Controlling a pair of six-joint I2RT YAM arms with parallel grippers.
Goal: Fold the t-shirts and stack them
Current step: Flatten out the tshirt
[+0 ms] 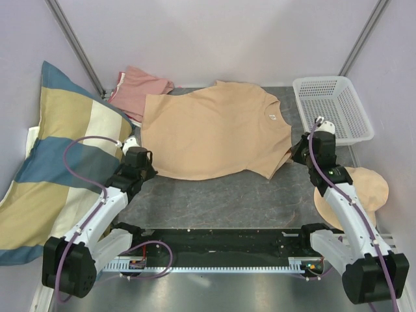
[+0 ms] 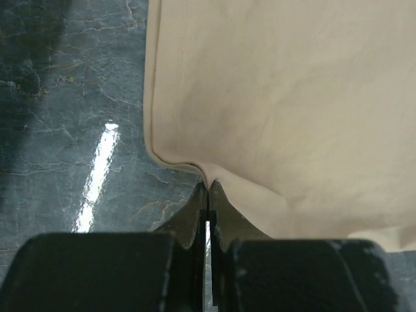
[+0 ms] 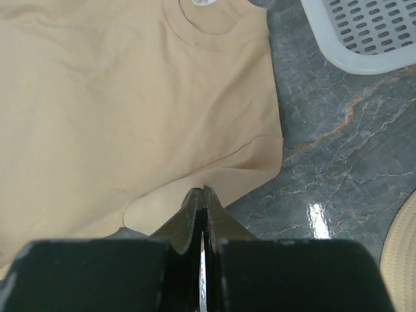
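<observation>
Tan t-shirt [image 1: 214, 133] is being clamped at 9 o'clock by the left gripper [image 2: 208, 185] and at 3 o'clock by the right gripper [image 3: 203, 190]. Pink t-shirt [image 1: 140, 88] is being overlapped at 11 o'clock.

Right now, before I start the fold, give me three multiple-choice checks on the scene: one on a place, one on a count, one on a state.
1. The pink tee lies: A back left, by the pillow; B front centre; C far right.
2. Tees in view: A one; B two; C three.
3. Both arms' jaws are: A wide open; B one open, one shut; C shut on the tan tee's edge.

Answers:
1 A, the overhead view shows it beside the pillow's top corner.
2 B, one tan and one pink.
3 C, each wrist view shows closed jaws with cloth pinched at the tips.
</observation>
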